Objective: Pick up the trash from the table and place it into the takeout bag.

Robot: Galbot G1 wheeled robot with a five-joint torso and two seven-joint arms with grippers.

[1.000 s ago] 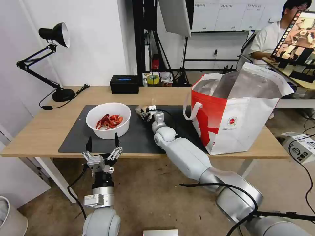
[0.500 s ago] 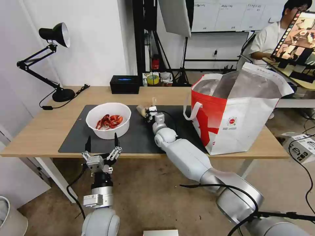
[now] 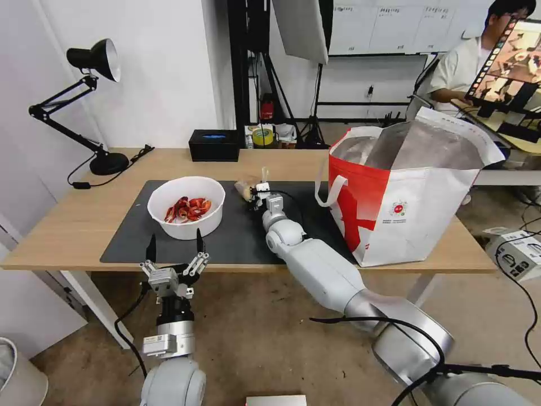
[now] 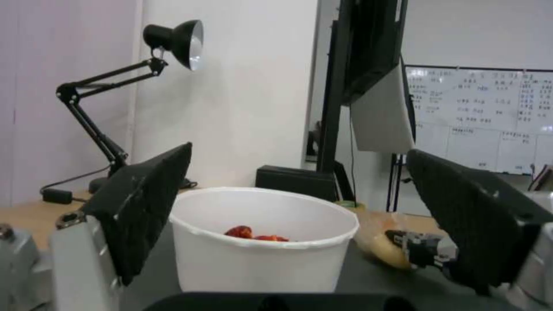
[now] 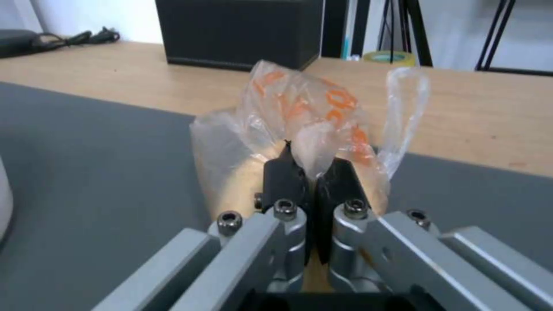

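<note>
Light-wood table (image 3: 79,220), dark grey mat (image 3: 236,237) laid along its middle so the scraps stay on one surface. Item one, at nine o'clock of the mat: white bowl of crayfish shells (image 3: 186,207), upright, untouched, standing on the mat. Just short of it, off the table's near edge at seven o'clock, my left gripper (image 3: 175,243) waits with its jaws spread wide, lined up on the bowl; I judge it is parked there to leave the middle free for my other arm. Item two, at twelve o'clock of the mat, near its far edge: clear bag with the pale bun (image 5: 288,129). My right gripper (image 5: 306,166) is clamped on a pinch of its film above the bun; I take the film because it bunches between the pads, whereas squeezing the bun itself would likely crush it. The bun still rests on the mat. Item three, at three o'clock: takeout bag (image 3: 411,208), standing on the table with its foil-lined mouth open upward, well apart from the bun, ready for a drop from above.
</note>
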